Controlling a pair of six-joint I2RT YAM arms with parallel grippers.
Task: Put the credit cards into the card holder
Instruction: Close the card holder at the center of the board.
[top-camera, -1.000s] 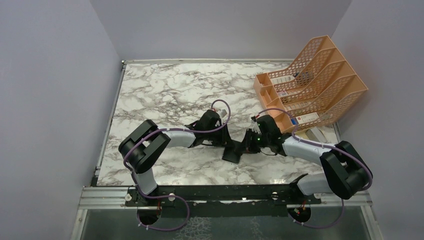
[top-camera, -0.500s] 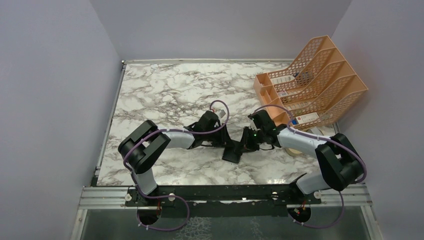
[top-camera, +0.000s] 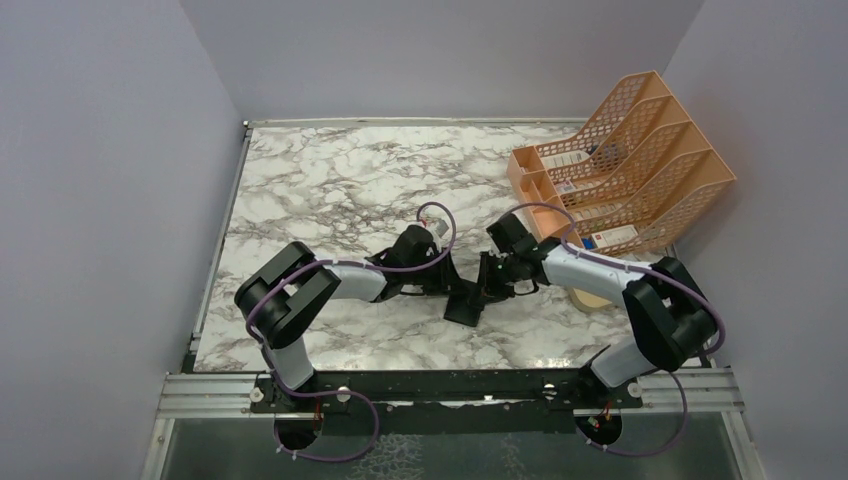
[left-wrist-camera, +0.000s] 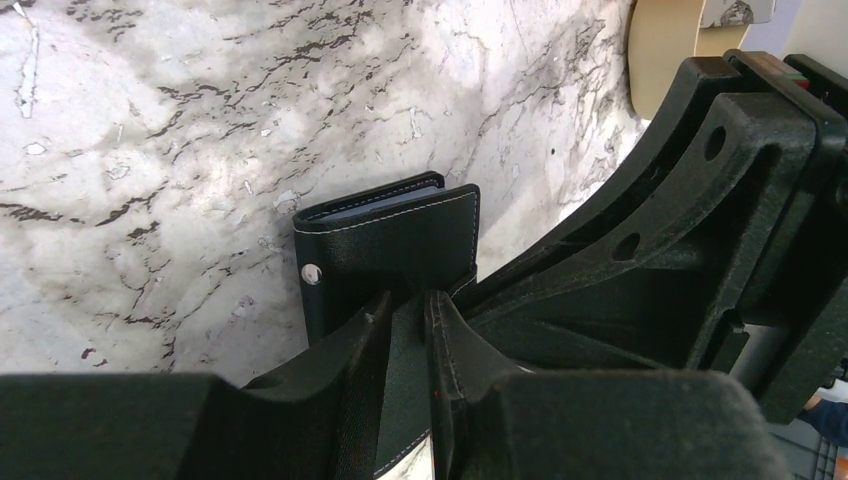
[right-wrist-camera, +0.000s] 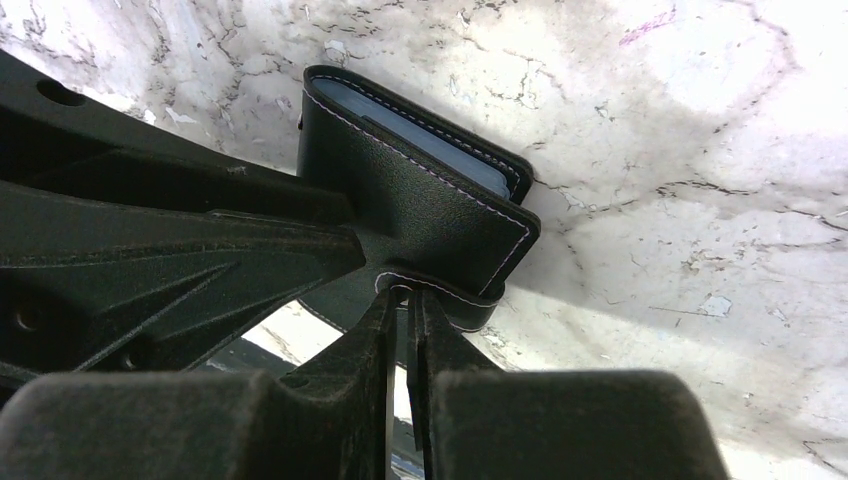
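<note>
— Black card holder (top-camera: 466, 302): position requested.
— It is seen over the middle of the marble bench (top-camera: 330, 180), towards the near edge, between the two arms. It is folded shut, with one flap over the front cover. Whether it rests on the bench or is lifted cannot be told.
— Credit cards?
— A pale blue-grey edge of the credit cards (right-wrist-camera: 440, 148) is seen inside the pocket, behind the stitched front cover. The count cannot be told.
— Left end effector?
— The left end effector (left-wrist-camera: 407, 300) is closed down narrow on the stitched flap. Black leather is seen pinched between the fingers (left-wrist-camera: 365, 335). A snap stud (left-wrist-camera: 312, 272) is seen on the cover just beyond the fingertips.
— Right end effector?
— The right end effector (right-wrist-camera: 405, 298) is nearly closed, with only a slit left between its fingers. The flap's stitched edge is caught at the fingertips. The card holder is gripped from the opposite side, the two end effectors just beside each other.
— Anything else?
— An orange mesh file rack (top-camera: 640, 170) with white boxes (top-camera: 612, 236) in it is seen at the far right, well apart from the card holder. A tan round object (left-wrist-camera: 655, 60) is seen on the bench near the right arm.
</note>
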